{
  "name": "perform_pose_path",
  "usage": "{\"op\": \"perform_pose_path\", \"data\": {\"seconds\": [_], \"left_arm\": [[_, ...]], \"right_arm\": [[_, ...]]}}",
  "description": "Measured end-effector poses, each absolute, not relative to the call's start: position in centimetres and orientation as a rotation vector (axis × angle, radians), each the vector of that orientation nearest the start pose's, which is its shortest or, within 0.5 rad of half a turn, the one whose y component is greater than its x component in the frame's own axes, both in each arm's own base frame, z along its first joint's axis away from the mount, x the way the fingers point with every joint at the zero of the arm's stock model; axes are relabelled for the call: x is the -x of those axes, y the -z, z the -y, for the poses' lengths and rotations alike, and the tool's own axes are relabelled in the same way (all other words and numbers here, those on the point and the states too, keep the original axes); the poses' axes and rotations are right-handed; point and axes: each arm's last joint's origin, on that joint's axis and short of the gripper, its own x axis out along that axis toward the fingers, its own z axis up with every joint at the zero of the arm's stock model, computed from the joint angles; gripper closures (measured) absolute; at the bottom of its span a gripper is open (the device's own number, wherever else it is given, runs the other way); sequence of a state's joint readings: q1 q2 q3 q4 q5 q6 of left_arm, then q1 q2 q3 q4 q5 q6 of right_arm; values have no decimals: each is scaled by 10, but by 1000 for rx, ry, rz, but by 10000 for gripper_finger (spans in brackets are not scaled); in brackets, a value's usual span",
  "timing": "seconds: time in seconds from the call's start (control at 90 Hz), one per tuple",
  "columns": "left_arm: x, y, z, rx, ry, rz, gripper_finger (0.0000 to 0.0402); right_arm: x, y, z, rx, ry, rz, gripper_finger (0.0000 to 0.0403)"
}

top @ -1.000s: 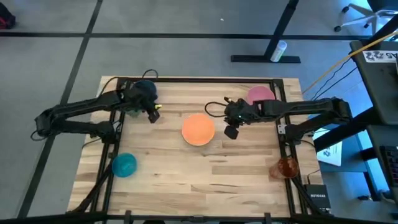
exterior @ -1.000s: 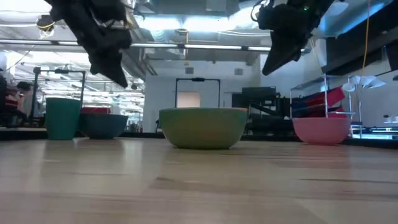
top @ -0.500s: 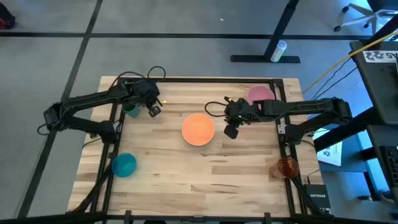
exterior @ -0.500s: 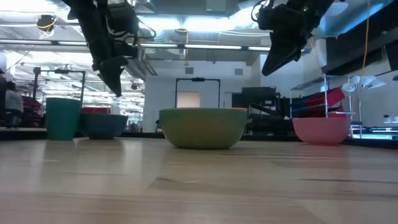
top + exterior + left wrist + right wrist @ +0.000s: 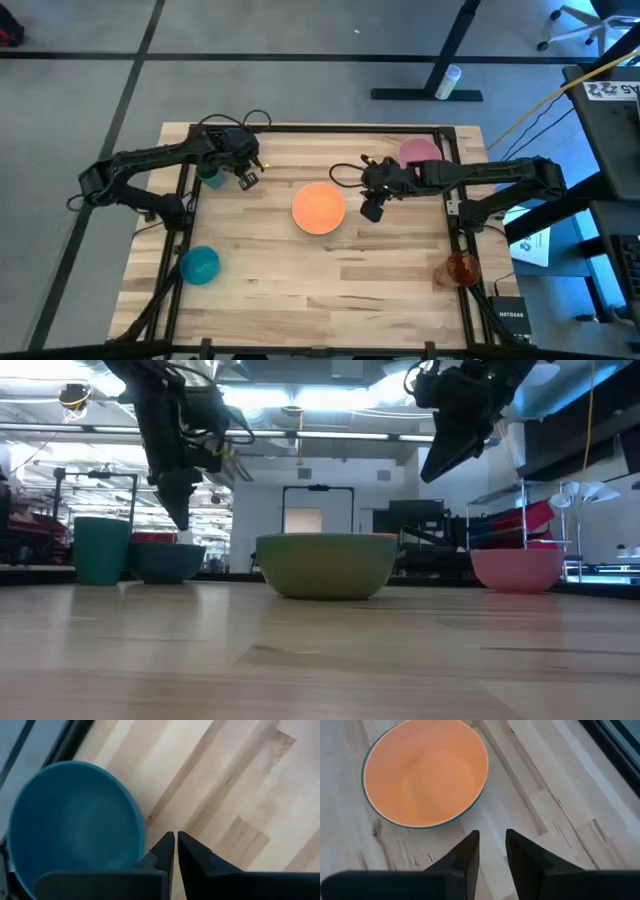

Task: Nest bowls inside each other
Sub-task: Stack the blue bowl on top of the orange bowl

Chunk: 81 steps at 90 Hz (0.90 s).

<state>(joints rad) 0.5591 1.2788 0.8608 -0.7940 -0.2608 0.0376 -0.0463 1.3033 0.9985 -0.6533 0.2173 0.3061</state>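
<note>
Bowls are sitting spread over the table [image 5: 330,270], one pair nested already: the orange bowl [image 5: 319,207] inside a green bowl at centre, the pink bowl [image 5: 419,152] at the far right, the dark blue bowl [image 5: 75,827] at the far left, the bright blue bowl [image 5: 199,265] near left. I am hovering the left gripper [image 5: 176,851] just beside the dark blue bowl's rim, fingers nearly touching, gripping nothing. I am holding the right gripper [image 5: 491,852] beside the orange bowl, narrowly parted and empty.
</note>
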Motion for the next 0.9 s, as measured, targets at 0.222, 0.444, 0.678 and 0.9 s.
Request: {"op": "perform_pose_path", "data": {"seconds": [0.222,0.444,0.678,0.9], "left_arm": [[-189,-219,-127,150,-688,-1257,329],[-186,-218,-132,155,-716,-1274,300],[-183,-206,-142,165,-706,-1362,298],[-188,-191,-146,160,-672,-1438,298]], "right_arm": [[-256,-263,18,-198,387,-913,321],[-256,-263,18,-185,380,-916,321],[-256,-263,18,-177,377,-918,321],[-256,-263,18,-176,377,-926,321]]}}
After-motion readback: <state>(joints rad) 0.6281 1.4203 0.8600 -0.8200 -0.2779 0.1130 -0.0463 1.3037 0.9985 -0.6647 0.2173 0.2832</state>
